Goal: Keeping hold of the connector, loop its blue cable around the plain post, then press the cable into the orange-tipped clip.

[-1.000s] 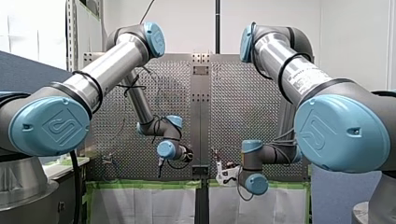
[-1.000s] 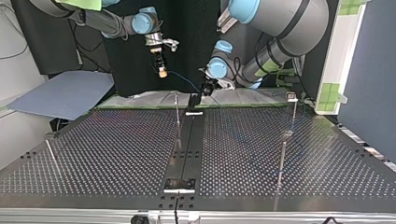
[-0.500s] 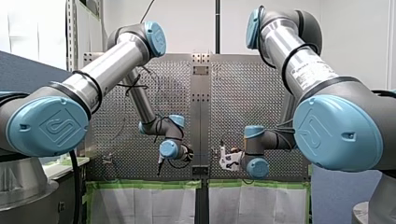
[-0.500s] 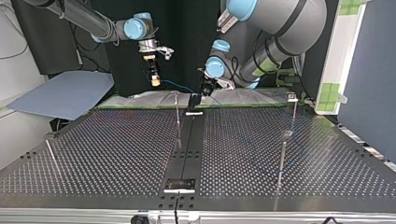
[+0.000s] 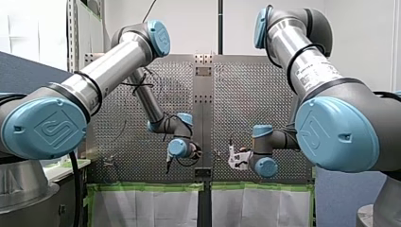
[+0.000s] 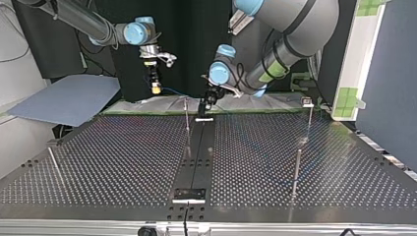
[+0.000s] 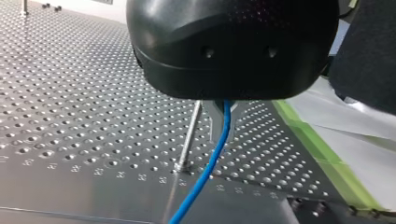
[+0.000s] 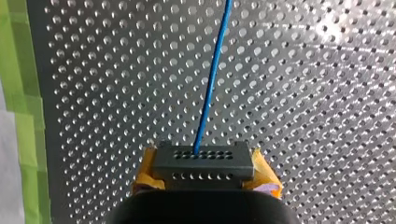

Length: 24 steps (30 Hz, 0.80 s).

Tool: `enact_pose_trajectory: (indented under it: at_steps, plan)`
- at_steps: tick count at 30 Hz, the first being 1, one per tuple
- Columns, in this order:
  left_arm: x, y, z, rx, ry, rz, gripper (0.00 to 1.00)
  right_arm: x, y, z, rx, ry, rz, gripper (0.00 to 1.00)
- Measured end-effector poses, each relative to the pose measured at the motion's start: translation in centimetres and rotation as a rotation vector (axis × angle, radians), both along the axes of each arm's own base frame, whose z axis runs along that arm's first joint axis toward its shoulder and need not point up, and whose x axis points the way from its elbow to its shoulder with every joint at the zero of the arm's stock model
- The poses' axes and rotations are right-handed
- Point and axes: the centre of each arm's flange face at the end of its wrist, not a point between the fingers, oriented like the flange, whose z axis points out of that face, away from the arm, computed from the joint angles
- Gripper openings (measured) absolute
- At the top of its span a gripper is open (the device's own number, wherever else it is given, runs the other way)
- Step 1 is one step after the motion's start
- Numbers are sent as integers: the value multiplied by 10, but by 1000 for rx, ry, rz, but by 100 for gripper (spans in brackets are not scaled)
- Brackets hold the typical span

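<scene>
And the right gripper (image 8: 204, 164) clamps the connector (image 8: 205, 157) in its fingers, the left gripper (image 7: 223, 133) pinched narrow on the blue cable (image 7: 204, 175) above the desk (image 7: 70, 116).

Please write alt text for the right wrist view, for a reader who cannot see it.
My right gripper holds a dark connector between its yellow-padded fingers; a blue cable runs from it straight ahead over the perforated table. Green tape edges the table.
</scene>
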Motion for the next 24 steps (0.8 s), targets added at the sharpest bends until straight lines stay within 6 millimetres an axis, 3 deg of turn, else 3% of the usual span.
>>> enact_pose_trajectory:
  at_steps: [12,24]
  plan:
    - [1,-12,7,4,-23,38,0,-12,-12,0,-1,7,-28,0]
    - [14,-22,5,-44,-9,28,0,-18,-23,2,-7,6,-46,0]
